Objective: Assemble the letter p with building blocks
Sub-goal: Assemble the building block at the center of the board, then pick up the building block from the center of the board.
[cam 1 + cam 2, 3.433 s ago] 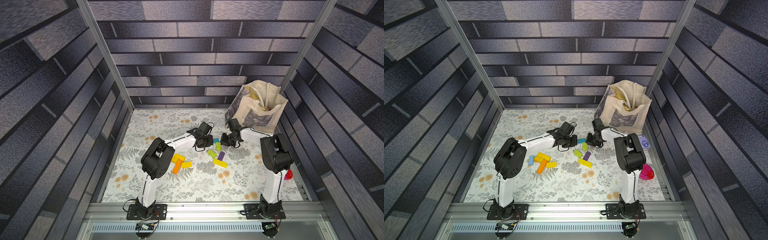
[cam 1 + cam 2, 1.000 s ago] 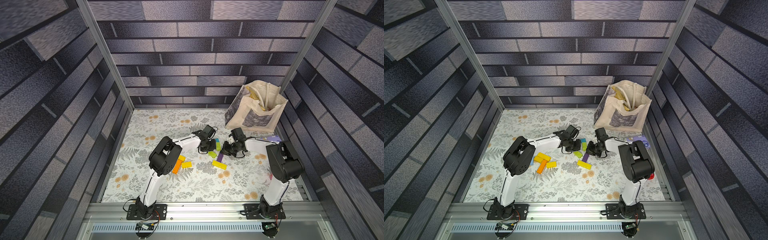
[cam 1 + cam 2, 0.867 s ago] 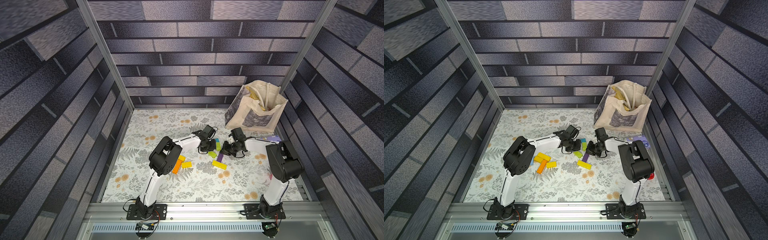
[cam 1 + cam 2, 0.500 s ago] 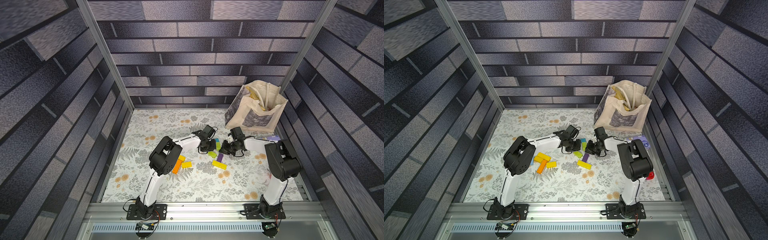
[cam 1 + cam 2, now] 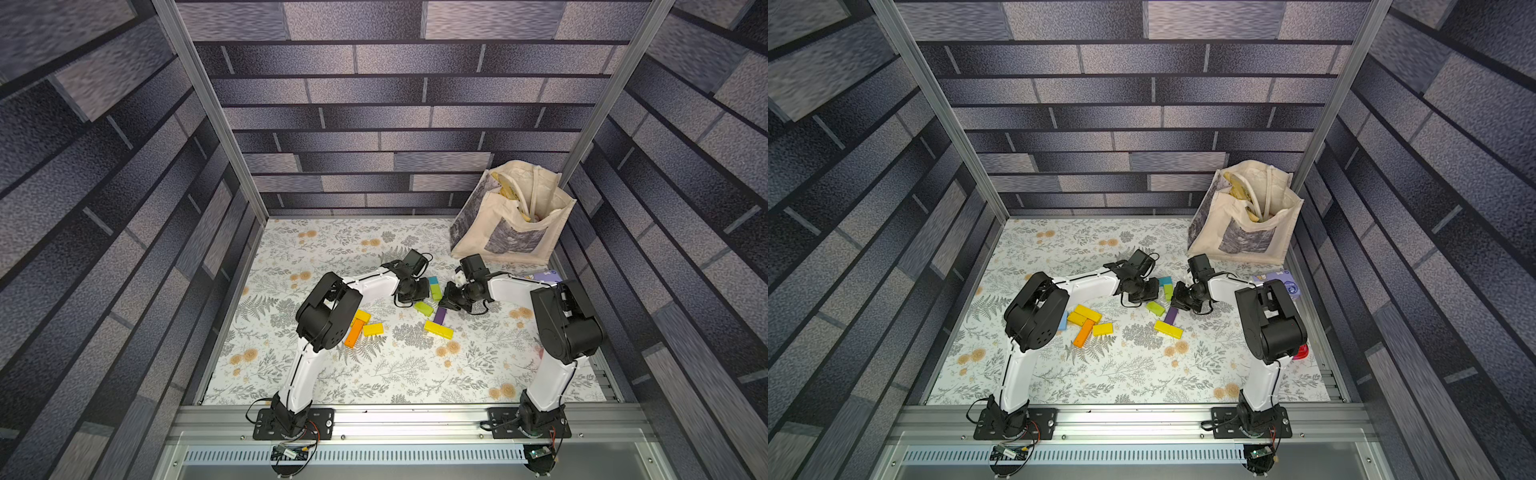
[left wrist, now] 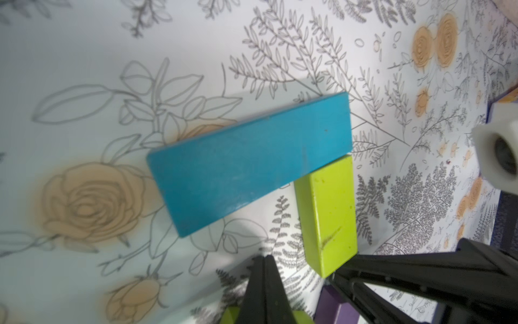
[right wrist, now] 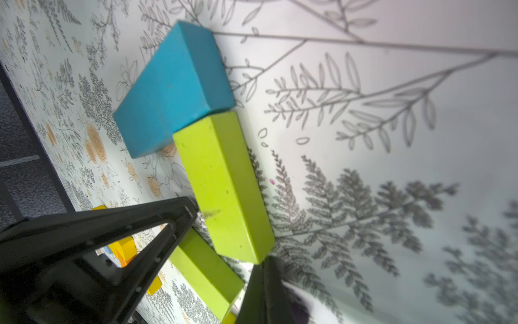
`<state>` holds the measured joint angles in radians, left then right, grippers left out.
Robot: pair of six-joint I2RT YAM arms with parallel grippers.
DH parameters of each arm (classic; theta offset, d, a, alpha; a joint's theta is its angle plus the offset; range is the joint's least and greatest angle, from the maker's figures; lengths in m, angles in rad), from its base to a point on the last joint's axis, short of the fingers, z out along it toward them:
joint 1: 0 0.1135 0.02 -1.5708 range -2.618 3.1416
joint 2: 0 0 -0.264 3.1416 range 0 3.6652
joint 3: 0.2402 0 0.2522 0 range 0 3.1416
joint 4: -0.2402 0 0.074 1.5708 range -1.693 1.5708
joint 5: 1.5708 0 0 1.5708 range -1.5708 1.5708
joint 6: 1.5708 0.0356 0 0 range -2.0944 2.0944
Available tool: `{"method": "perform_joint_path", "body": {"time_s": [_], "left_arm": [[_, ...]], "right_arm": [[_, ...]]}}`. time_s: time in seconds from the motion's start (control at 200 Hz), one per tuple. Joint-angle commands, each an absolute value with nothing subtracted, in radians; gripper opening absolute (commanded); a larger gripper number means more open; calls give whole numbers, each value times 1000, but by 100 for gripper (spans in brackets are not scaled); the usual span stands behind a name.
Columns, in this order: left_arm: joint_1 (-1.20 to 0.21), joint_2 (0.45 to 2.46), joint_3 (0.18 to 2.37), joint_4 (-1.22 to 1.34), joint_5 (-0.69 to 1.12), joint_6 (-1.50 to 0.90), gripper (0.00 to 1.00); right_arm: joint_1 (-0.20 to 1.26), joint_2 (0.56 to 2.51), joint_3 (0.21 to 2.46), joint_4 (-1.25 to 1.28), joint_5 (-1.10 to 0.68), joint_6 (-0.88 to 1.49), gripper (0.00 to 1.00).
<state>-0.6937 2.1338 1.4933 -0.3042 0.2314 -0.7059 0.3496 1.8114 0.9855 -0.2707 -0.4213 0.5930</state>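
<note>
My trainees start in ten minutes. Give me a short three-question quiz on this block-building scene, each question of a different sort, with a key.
1. True or false: the teal block touches the lime green block beside it.
2. What stands at the back of the floral tabletop? A) a cloth tote bag B) a metal bucket C) a cardboard crate
3. Fill the gap: the left gripper and the right gripper are both ____, holding nothing.

Key: 1 true; 2 A; 3 shut.
</note>
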Motion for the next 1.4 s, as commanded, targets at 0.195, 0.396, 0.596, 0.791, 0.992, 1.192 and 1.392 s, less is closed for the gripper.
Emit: {"method": "perform_joint_path", "body": {"time_s": [0.195,0.396,0.596,0.791,0.992,1.192,1.392], "left_arm": [[-675,1878,1347,-294,86,-681,20],[-603,1776,1221,-248,105,-729,54],[-518,1673,1108,-224,115,-735,57],[-464,1613,1050,-210,135,-739,57],[-433,1571,997,-183,144,-759,57],[-430,1569,990,-179,160,-760,56],[-433,1575,977,-167,165,-769,56]], "right_arm": [[489,1578,994,-429,-290,301,39],[524,1591,1057,-468,-259,150,60],[580,1677,1176,-532,-177,0,64],[638,1762,1234,-567,-111,-29,64],[667,1827,1231,-560,-53,-19,64],[691,1856,1207,-521,4,-16,63],[699,1884,1225,-514,58,-12,62]]}}
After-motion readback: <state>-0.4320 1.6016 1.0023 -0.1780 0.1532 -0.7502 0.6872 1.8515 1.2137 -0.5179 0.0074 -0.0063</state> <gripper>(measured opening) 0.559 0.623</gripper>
